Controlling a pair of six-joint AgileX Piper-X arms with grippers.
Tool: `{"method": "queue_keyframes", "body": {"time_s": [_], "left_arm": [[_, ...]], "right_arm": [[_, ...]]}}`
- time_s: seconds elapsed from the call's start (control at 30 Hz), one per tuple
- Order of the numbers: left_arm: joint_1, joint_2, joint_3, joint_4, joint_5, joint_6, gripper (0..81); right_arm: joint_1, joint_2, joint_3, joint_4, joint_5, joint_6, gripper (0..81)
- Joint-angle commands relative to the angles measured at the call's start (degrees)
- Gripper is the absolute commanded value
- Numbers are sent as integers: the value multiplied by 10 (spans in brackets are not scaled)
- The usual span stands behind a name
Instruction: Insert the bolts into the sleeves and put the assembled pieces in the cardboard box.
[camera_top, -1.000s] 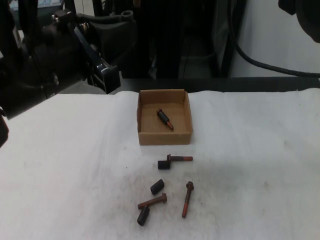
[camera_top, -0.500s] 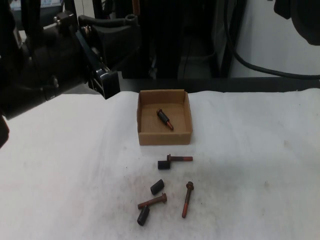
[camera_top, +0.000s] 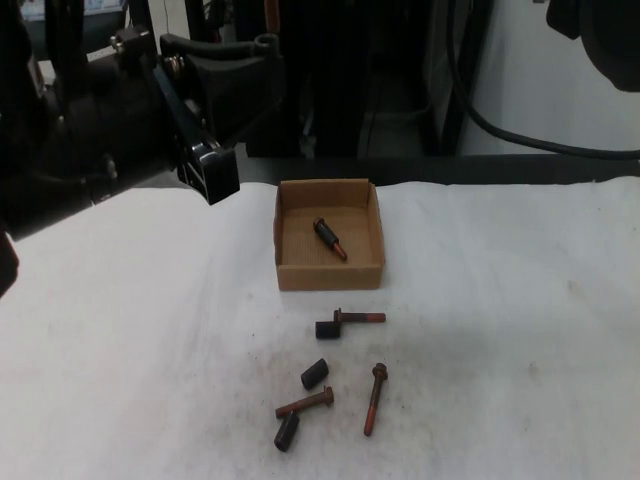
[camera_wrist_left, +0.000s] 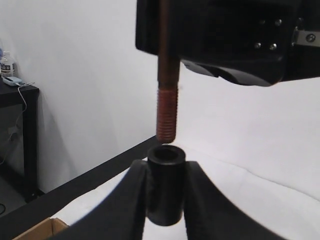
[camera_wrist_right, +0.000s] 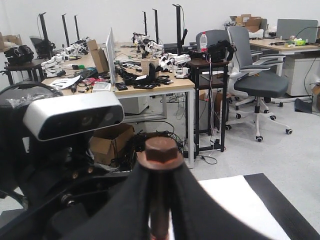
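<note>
one bolt (camera_wrist_left: 166, 112) hangs just above the left hand's (camera_wrist_left: 166, 172) sleeve (camera_wrist_left: 165, 197)

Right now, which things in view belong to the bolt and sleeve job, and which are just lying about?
Job: sleeve in left hand; bolt in right hand, tip just above the sleeve; box; assembled piece inside it; loose bolts; loose sleeves.
Lying about: cloth, cable, chair, desk.

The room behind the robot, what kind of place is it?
Probably a robotics lab or workshop: a long desk cluttered with robot parts and tools, with rolling office chairs nearby.
</note>
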Motion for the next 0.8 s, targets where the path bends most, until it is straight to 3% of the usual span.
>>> {"method": "queue_keyframes", "body": {"time_s": [0.0, 0.77], "left_arm": [[2, 8, -5, 2, 5, -3, 0], [2, 16, -5, 0, 6, -3, 0]], "right_arm": [[0, -1, -3, -7, -4, -2, 8], [0, -1, -3, 44, -4, -17, 8]]}}
